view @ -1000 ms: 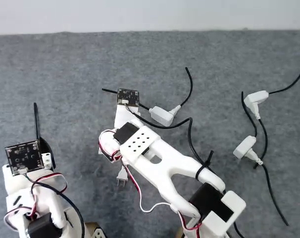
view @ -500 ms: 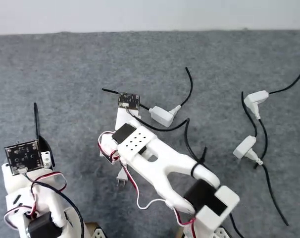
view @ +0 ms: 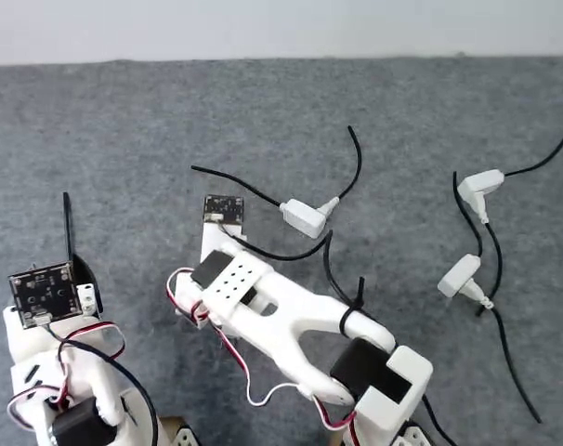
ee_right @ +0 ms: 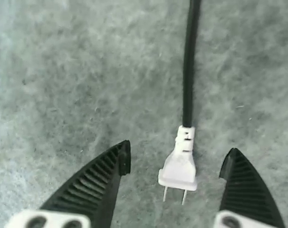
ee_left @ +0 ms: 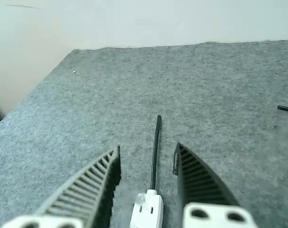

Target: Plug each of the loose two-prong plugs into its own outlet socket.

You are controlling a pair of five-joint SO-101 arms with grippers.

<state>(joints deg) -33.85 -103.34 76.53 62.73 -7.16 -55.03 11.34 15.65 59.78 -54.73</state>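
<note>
The right pincer (ee_right: pixel 178 151) stood with its fingers wide apart. A white two-prong plug (ee_right: pixel 179 172) lay flat on the grey mat (ee_right: pixel 63 71) between them, touching neither. The left pincer (ee_left: pixel 147 149) was spread open too, with a white socket (ee_left: pixel 146 213) and its black cord (ee_left: pixel 155 152) between the fingers.

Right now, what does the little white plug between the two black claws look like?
The plug is small, white and looks like plastic, with two thin metal prongs at one end. A black cord runs out of its other end. It lies flat and loose on the grey mat, between the open fingers of the right gripper, which do not touch it.
</note>
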